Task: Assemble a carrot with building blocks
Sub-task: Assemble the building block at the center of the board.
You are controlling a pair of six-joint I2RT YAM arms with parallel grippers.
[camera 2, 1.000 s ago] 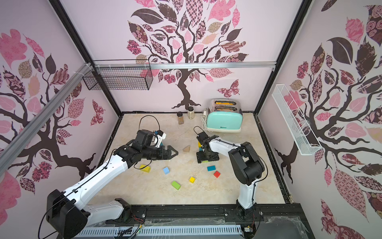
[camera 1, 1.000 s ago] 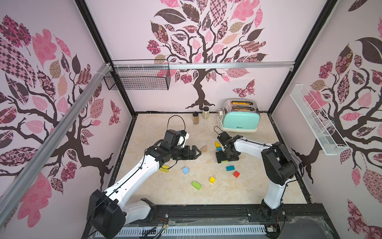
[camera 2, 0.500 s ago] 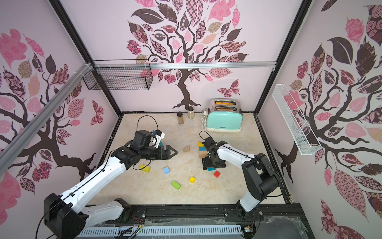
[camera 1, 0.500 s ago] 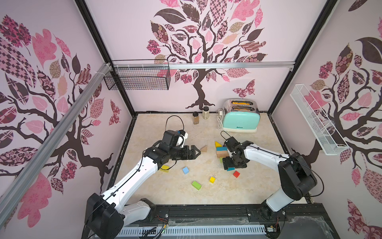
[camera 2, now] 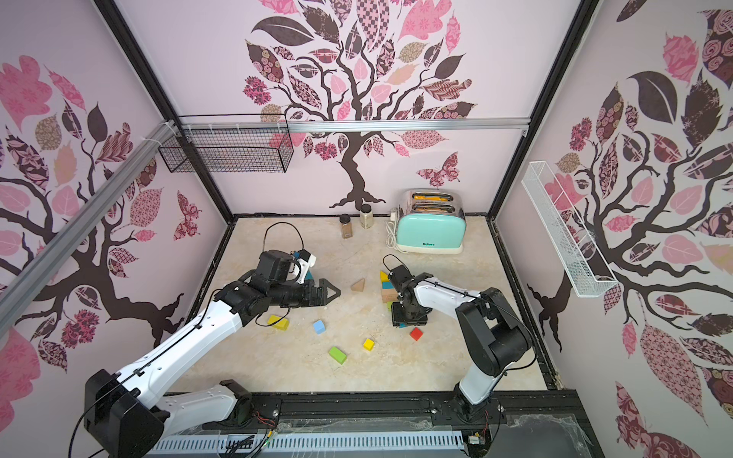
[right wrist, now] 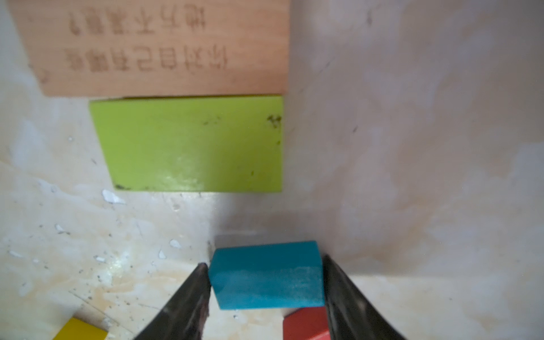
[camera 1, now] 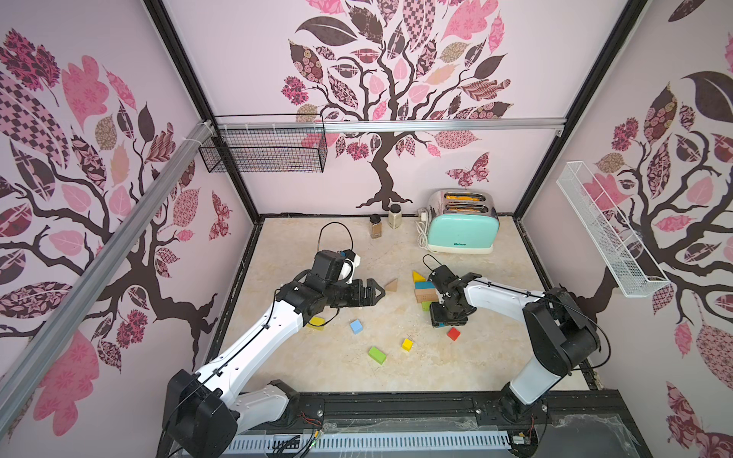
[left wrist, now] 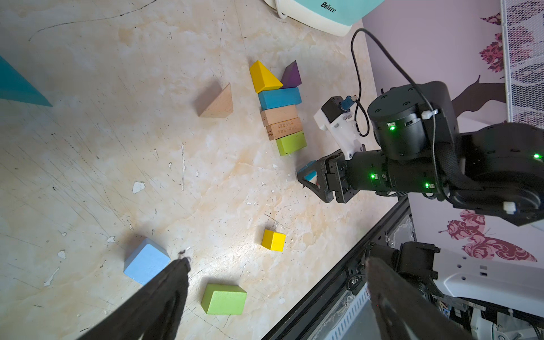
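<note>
Block row: a yellow wooden wedge (left wrist: 263, 78), purple wooden wedge (left wrist: 291, 76), long teal brick (left wrist: 279, 98), two bare wood bricks (left wrist: 279, 115) and lime green brick (left wrist: 291, 143) lie touching in one line. The long axis runs front to back, with the wedges at the end nearer the mint toaster (camera 1: 462, 230).
Right gripper (right wrist: 264, 262): clamped on a small teal block (right wrist: 266, 282), near the green end but apart from it.
Left gripper (camera 1: 380, 293): spread wide, empty.
Hidden: red cube (right wrist: 306, 326) cut off; small teal block mostly covered in both top views.
Writing: "Belinee" on the toaster; burnt characters on a wood brick, unreadable.
</note>
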